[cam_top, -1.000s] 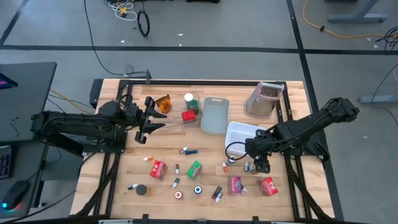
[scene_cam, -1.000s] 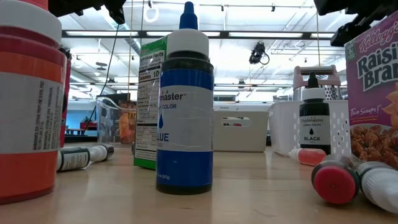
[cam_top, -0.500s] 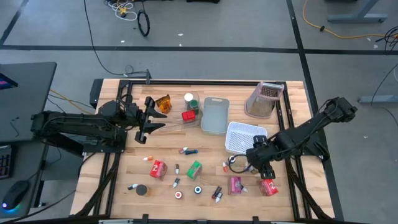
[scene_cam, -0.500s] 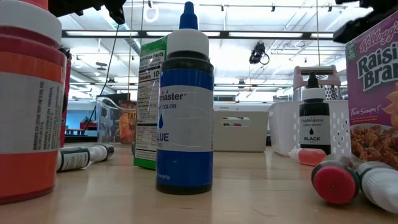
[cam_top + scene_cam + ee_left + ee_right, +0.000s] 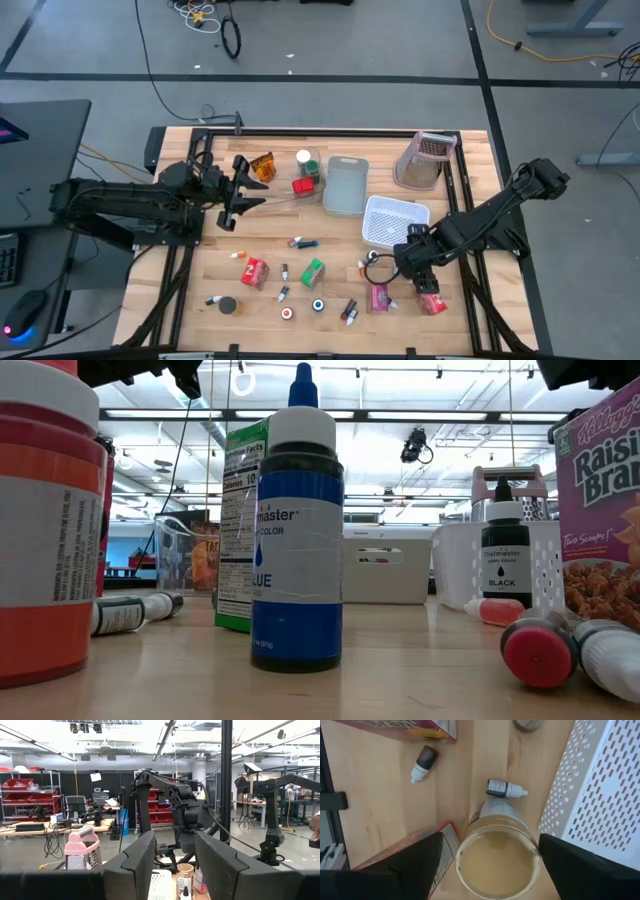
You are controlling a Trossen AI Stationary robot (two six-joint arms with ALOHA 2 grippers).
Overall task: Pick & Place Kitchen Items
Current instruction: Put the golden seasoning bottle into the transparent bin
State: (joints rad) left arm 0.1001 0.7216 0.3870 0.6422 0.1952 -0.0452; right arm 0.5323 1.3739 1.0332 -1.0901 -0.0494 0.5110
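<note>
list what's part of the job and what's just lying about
Job: green box, pink box, orange packet, blue bottle, jar inside the open right gripper.
Lying about: white bin, grey bin, grater. Left gripper waits at the table's left.

You had bright, even light from overhead; the tabletop [image 5: 270, 295] showed only soft, short shadows. At table height the ceiling strip lights glared white behind the sharp blue bottle [image 5: 296, 530], while the red-capped bottle [image 5: 540, 645] nearest the lens was soft. The clear jar [image 5: 499, 854] under the right wrist was fairly sharp.
</note>
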